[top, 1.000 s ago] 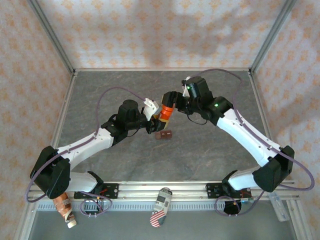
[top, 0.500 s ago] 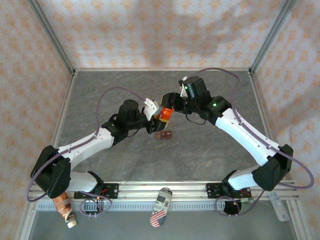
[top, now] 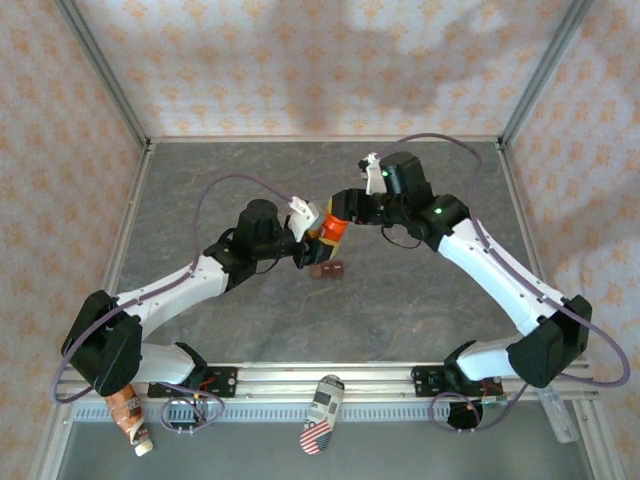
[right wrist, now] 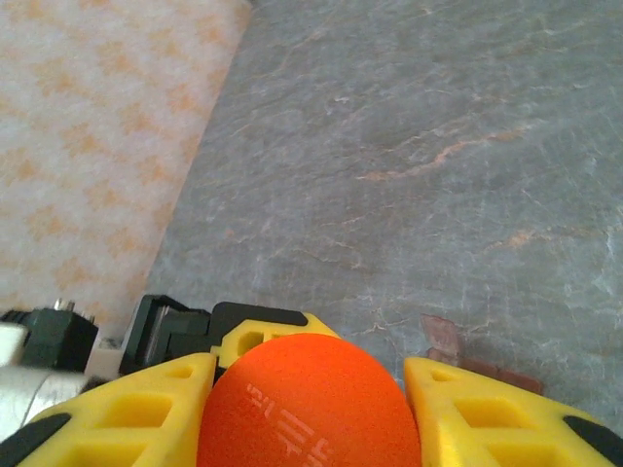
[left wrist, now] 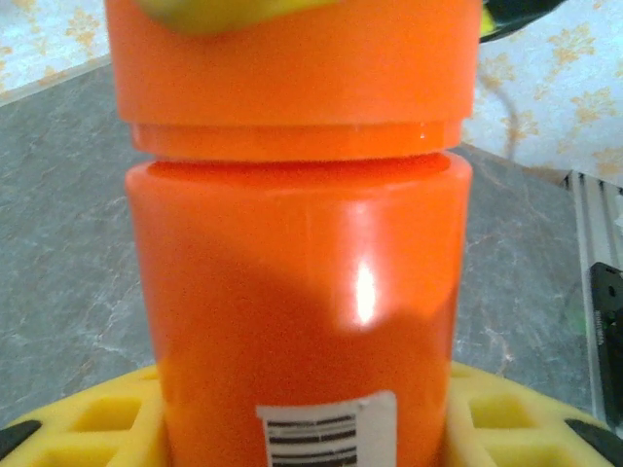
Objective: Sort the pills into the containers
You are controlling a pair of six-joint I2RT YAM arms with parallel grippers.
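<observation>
Grey surface [top: 420,310], containers [top: 328,269] near the orange bottle [left wrist: 302,292]: left fingers [left wrist: 88,428] grip it (right fingers [right wrist: 127,409] clamp its cap [right wrist: 307,399], likely to unscrew).

Bright light, glare on orange bottle [left wrist: 292,292]

Two white-and-black arms — purple cables.
White link shells on left arm [top: 180,285] and right arm [top: 490,262], black joint housings and bases, thin purple cables [top: 215,185] in loose loops, small green lights [top: 436,210] on the right arm's upper joints; yellow left fingers [left wrist: 92,428] and right fingers [right wrist: 487,409] — square recessed pockets, black ends.
</observation>
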